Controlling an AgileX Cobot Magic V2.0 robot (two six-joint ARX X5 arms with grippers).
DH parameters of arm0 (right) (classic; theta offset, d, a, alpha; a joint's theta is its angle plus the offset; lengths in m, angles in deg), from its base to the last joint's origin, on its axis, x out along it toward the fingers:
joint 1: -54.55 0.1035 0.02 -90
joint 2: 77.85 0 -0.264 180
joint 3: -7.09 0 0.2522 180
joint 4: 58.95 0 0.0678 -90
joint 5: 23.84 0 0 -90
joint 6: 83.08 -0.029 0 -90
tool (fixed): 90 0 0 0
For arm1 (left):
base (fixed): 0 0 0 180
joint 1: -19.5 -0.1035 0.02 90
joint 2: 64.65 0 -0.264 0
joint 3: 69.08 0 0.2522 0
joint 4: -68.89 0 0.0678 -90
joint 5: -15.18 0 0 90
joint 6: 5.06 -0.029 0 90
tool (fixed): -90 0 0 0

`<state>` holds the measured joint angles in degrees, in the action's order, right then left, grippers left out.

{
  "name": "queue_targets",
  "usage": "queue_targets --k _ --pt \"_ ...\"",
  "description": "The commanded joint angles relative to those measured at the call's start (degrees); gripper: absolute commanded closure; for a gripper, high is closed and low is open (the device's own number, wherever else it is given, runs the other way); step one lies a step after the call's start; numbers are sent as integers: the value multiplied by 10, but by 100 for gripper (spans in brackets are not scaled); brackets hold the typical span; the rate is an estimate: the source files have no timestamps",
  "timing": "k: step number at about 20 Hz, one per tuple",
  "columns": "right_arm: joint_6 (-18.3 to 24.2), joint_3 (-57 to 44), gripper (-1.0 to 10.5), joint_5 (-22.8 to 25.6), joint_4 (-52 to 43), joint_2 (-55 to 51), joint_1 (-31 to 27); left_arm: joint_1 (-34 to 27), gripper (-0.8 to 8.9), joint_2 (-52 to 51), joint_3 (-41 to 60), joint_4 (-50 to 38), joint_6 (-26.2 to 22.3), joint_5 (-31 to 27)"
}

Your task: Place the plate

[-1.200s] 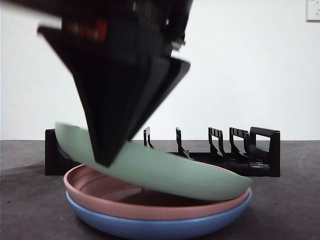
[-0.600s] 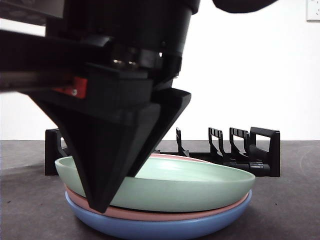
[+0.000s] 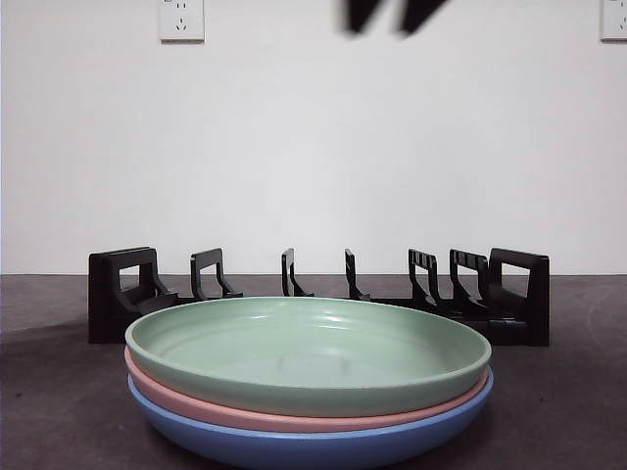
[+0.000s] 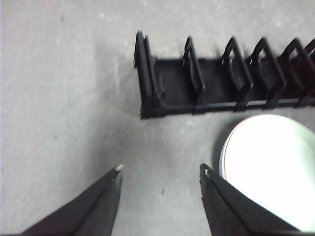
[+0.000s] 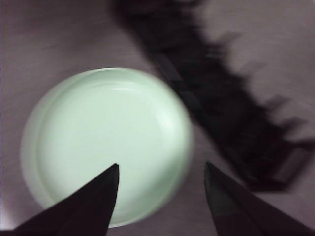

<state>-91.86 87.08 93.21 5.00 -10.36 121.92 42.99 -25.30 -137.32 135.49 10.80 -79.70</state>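
1. Green plate (image 3: 309, 354) sits flat and level on top of a stack near the front edge of the desk, nested in a pink plate (image 3: 294, 419), which in turn rests in a blue plate (image 3: 313, 448) at the bottom.
2. Only the rims and outer walls of the pink and blue plates show from the front; the green one fills the top of the pile, its hollow bare.
3. Nothing has hold of the green plate; both grippers are clear of it.
4. Right gripper (image 5: 161, 172) hangs above the stack with its jaws spread wide and nothing between them; its wrist view looks down on the green plate (image 5: 106, 147), with a blurred black rack off to one side.
5. Left gripper (image 4: 160, 169) hovers over bare desk (image 4: 64, 98) just beside the plates, jaws also well apart and empty; the edge of the green plate (image 4: 273, 167) shows next to one jaw.
6. In the front view two dark jaw tips (image 3: 392, 15) show at the top edge, high above the stack; I cannot tell from there which arm they belong to.
7. Black dish rack (image 3: 323, 294) stands behind the plates, running across the desk, its upright dividers all holding nothing; the stack sits just in front of it, apart from it.
8. White wall behind carries a power socket (image 3: 181, 20) high up towards the left and another at the far right top corner.
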Motion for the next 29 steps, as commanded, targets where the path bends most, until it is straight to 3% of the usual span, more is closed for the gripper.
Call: queue_targets --k 1,3,6,9,12,13,14,15,27,29 --pt "5 -20 672 4 -5 -45 -68 1 563 4 -13 -38 0 -3" --pt "9 -64 672 3 -34 -99 -148 1 564 7 -13 -67 0 -3" --pt "75 -149 672 -20 -117 -179 -265 1 564 19 -13 -92 0 -3" --pt "130 -191 672 -79 -196 -205 -374 2 564 37 -13 -96 -2 -3" --pt "137 -191 669 -132 -242 -195 -449 2 565 50 -13 -95 -2 -3" --pt "137 -191 729 -148 -245 -195 -461 2 602 52 -13 -96 -2 -3" --pt "138 -191 970 -169 -244 -196 -466 2 842 52 -13 -95 -8 -3" --pt "135 -191 929 -177 -246 -196 -469 2 812 52 -13 -102 -17 -3" --pt "133 -191 930 -179 -247 -198 -469 0 806 36 -8 -110 -30 -3" --pt "133 -191 929 -179 -247 -198 -469 -15 806 -7 50 -188 -53 -3"
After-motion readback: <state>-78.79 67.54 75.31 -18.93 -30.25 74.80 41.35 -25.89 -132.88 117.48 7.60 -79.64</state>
